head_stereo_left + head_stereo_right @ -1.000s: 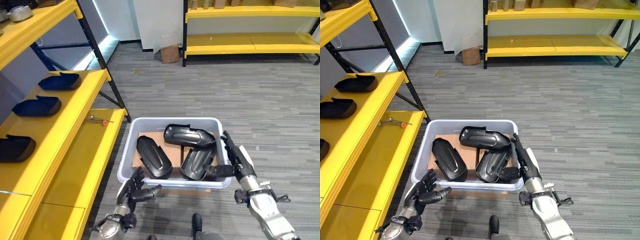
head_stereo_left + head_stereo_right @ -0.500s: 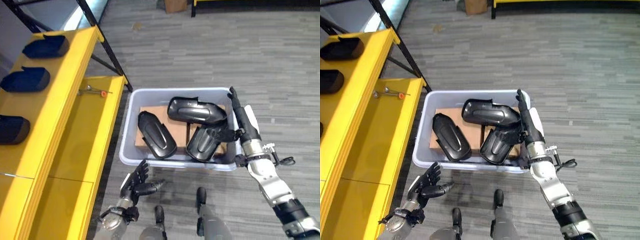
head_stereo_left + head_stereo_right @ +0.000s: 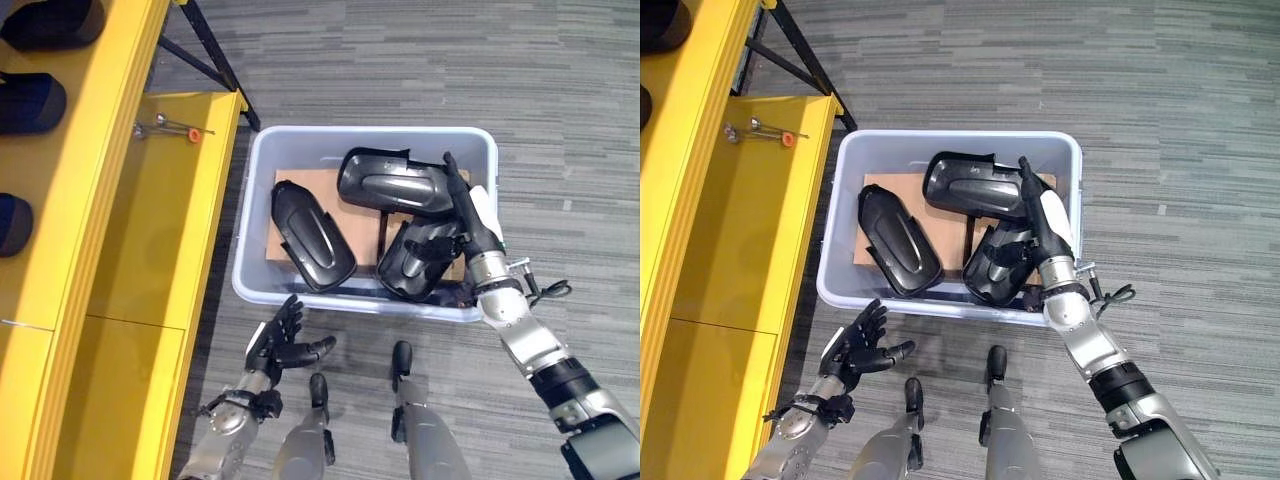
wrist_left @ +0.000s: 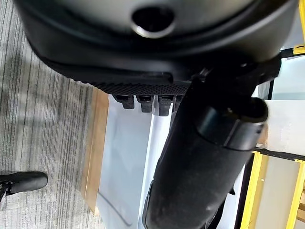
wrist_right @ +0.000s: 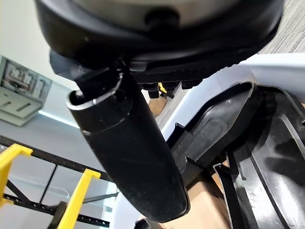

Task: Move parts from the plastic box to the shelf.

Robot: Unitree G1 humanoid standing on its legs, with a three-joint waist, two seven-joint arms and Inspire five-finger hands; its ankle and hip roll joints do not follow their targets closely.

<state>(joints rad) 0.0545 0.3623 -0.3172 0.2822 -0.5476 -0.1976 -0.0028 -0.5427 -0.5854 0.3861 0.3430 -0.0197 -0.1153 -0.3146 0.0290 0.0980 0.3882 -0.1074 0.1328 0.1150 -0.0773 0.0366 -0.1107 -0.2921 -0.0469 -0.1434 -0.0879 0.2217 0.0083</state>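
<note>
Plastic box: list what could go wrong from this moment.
1. The right hand lies straight-fingered across two overlapping black parts; lifting one may drag the other.
2. The hand reaches over the plastic box wall, so the box might tip or slide.
3. The left hand hangs open outside, not steadying it.

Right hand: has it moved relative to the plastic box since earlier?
Yes. The right hand went from the right rim of the plastic box inward, over the parts.

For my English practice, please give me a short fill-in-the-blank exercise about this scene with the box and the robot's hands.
1. The plastic box holds ___ black parts.
2. The right hand reaches into the ___.
3. The left hand, fingers spread, is ___ the box.
4. The shelf is ___.

Missing words: three; box; outside; yellow
</note>
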